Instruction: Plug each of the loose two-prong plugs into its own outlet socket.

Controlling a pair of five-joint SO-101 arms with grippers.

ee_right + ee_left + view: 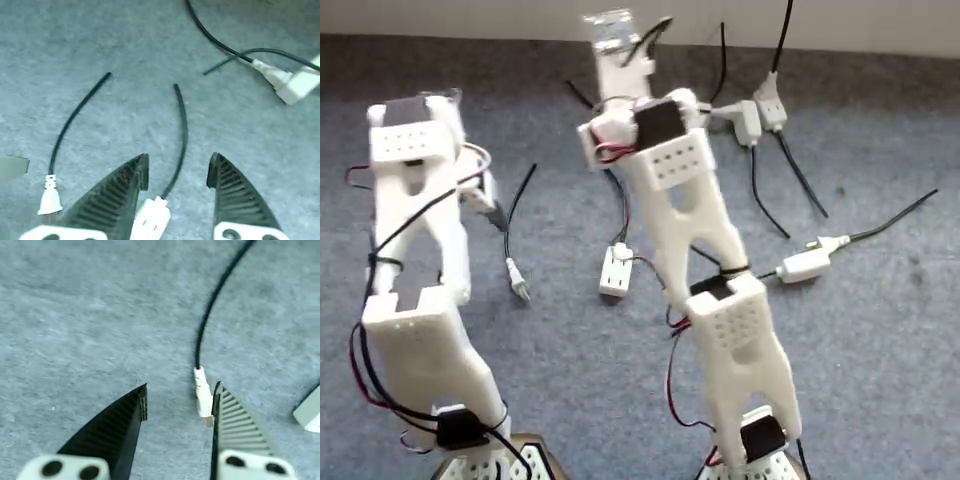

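Note:
A loose white two-prong plug (pixel 517 281) on a black cord lies on the grey carpet in front of the left arm. My left gripper (pixel 180 395) hovers open over the plug (pixel 202 396), which lies just inside one finger (pixel 235 425), prongs toward the camera. A white outlet socket (pixel 616 270) with a short black cord lies at the centre. My right gripper (pixel 179 160) is open above that socket (pixel 150 218), which sits low between its fingers, close to one of them. The loose plug (pixel 50 200) lies off to the side.
Farther back, two white socket-and-plug pairs (pixel 758 112) lie with black cords trailing. Another joined pair (pixel 805 264) lies to the right of the right arm. One such pair (pixel 289 82) lies beyond my right gripper. A socket's edge (pixel 310 412) lies near my left gripper.

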